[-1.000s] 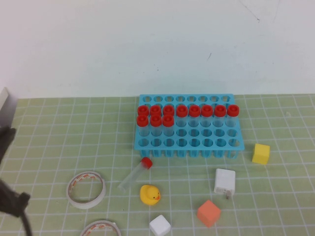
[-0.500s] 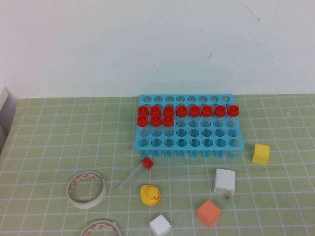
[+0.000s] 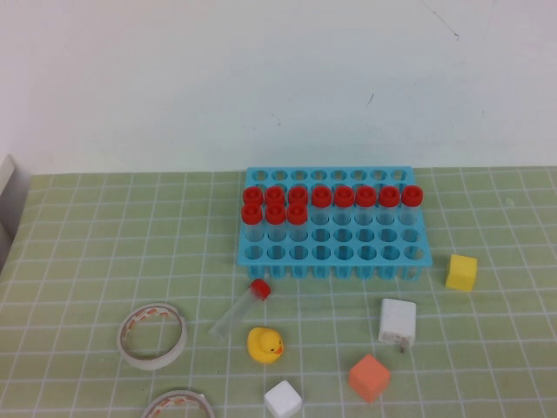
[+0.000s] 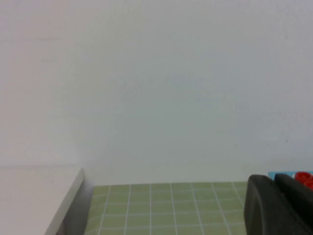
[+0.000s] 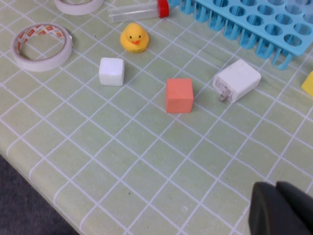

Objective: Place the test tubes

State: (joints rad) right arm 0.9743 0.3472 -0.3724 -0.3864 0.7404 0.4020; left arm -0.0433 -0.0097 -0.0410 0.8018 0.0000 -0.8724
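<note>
Green gridded mat [image 3: 87, 244] under a bare white wall [image 3: 261, 78]: we see the blue rack [image 3: 335, 254] holding eleven red-capped tubes [image 3: 332, 197], a full row of eight and three more in the row in front of it. One loose tube [image 3: 237, 310] lies on its side near the rack's front left corner, cap toward the rack, just beside the rubber duck [image 3: 264, 345].

Neither arm shows from above. The left gripper [image 4: 275, 188] hangs raised off the table's left side, facing the wall, jaws closed on nothing. The right gripper [image 5: 276, 196] sits above the mat's near edge, jaws likewise closed and empty.

We judge the step in hand to be the fetch of that last tube. It calls for opening the jaws, coming down across the tube's body, then tipping it upright into the free hole beside the three.

The duck crowds the pickup. A tape roll [image 3: 153, 334], a second roll [image 3: 178, 402], white cube [image 3: 283, 400], orange cube [image 3: 369, 376], charger [image 3: 397, 321] and yellow cube [image 3: 461, 272] lie around, apart from the tube.
</note>
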